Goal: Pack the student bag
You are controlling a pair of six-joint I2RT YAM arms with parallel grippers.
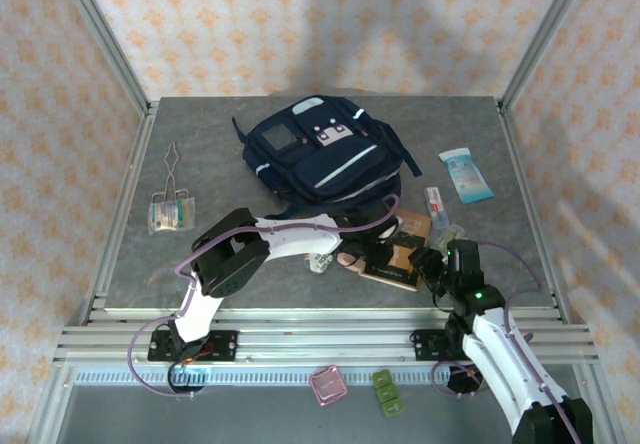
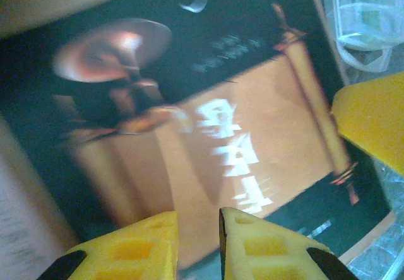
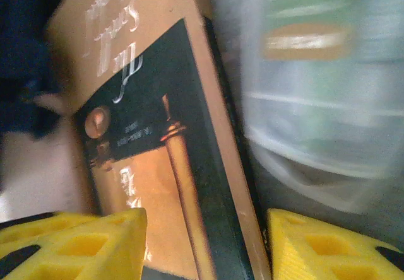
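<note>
Top external: the student bag (image 1: 322, 154) is seen upper centre. Left gripper (image 2: 197, 229) is nearly closed over a book (image 2: 252, 147), grip undeterminable; right gripper (image 3: 205, 233) is spread apart.

Overhead view evenly lit and sharp; 2 wrist views dim, motion-blurred.

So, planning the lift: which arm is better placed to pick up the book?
Probably right: the right pincer is open astride an edge of the book; the left pincer looks nearly closed over the cover.
</note>
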